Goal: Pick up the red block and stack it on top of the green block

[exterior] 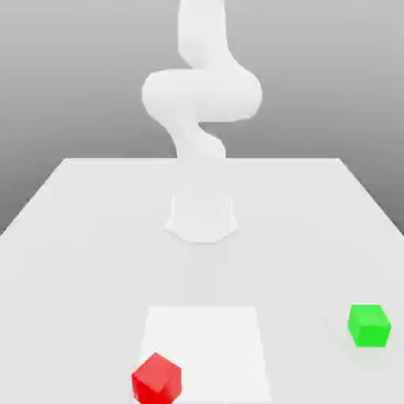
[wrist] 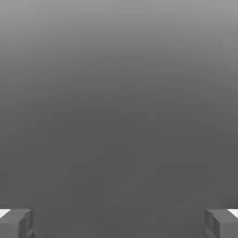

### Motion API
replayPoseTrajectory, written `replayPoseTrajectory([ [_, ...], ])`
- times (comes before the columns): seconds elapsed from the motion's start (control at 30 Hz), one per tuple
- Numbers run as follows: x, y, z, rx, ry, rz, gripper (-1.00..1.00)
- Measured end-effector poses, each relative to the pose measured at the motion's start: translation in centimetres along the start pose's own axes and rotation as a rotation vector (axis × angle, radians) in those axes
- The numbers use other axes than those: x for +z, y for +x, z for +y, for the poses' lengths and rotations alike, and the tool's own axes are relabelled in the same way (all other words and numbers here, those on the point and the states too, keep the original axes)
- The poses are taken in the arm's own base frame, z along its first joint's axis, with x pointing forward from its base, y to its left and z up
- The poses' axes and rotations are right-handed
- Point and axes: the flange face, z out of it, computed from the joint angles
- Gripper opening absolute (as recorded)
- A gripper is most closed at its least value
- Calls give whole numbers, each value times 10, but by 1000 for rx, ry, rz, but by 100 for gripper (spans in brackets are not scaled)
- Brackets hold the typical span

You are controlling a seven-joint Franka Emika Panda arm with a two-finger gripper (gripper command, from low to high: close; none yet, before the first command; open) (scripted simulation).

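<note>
The red block (exterior: 156, 379) sits on the white table (exterior: 95, 237) near the front edge, at the left corner of a brighter square patch (exterior: 205, 347). The green block (exterior: 369, 324) rests on the table far to the exterior view's right, well apart from the red one. The white arm (exterior: 201, 95) rises from its round base (exterior: 202, 218) at the table's middle and runs up out of the picture. In the hand view my gripper (wrist: 119, 223) is open, its two grey fingertips (wrist: 16, 223) wide apart with nothing between them, facing a plain grey backdrop.
The table's back edge (exterior: 202, 160) runs behind the arm's base. Bare white surface lies between the two blocks.
</note>
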Motion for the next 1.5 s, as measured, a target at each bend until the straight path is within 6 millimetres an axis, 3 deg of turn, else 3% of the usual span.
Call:
replayPoseTrajectory([
  [0.27, 155, -3, 29, 170, -194, -122, 0],
  [0.53, 290, -34, 94, 337, -396, -222, 0],
  [0.83, 409, -100, 198, 522, -640, -310, 0],
  [1.0, 461, -132, 236, 541, -667, -317, 0],
  [1.03, 466, -136, 241, 541, -667, -318, -100],
  [1.23, 469, -138, 243, 541, -666, -317, -100],
  [1.3, 459, -131, 235, 542, -667, -317, -100],
  [1.4, 432, -115, 217, 542, -667, -317, -100],
  [1.43, 425, -122, 203, 506, -658, -332, -100],
  [1.5, 416, -156, 167, 379, -628, -380, -100],
])
